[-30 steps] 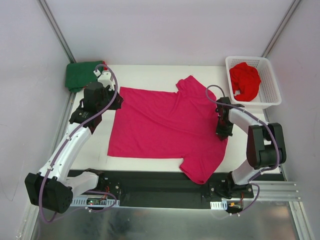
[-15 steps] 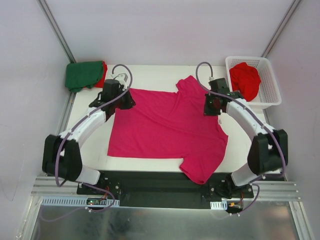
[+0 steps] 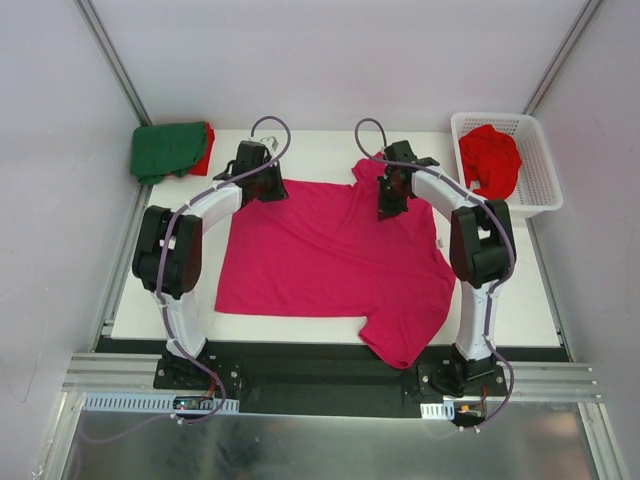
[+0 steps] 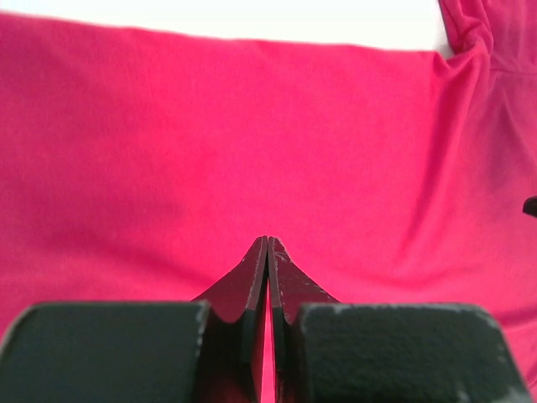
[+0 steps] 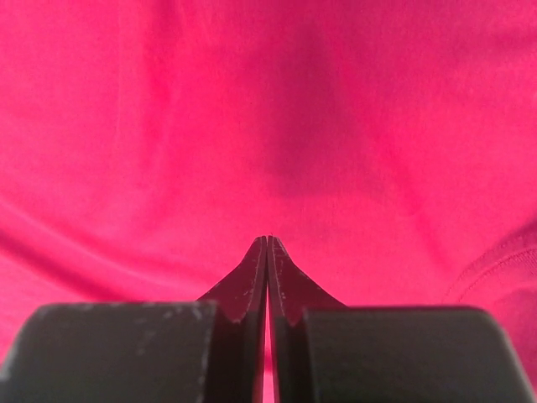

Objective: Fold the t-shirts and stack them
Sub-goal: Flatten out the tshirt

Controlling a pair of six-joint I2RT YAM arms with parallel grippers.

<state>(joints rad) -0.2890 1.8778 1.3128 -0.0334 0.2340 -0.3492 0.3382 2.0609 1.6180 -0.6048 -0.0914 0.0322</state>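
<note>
The magenta-pink t-shirt (image 3: 330, 250) lies spread flat on the white surface (image 3: 300, 145); only the wrist views show the left fingers (image 4: 254, 281) and right fingers (image 5: 283, 285) pressed together above its cloth; only the top view shows a red t-shirt (image 3: 490, 160) bunched in the basket (image 3: 543, 195), and a dark green t-shirt (image 3: 165, 150) at the far left corner.

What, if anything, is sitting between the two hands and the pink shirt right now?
Nothing visible. The left hand and the right hand are both shut, directly over the pink shirt near its far edge. Each wrist view shows only bare cloth ahead.
</note>
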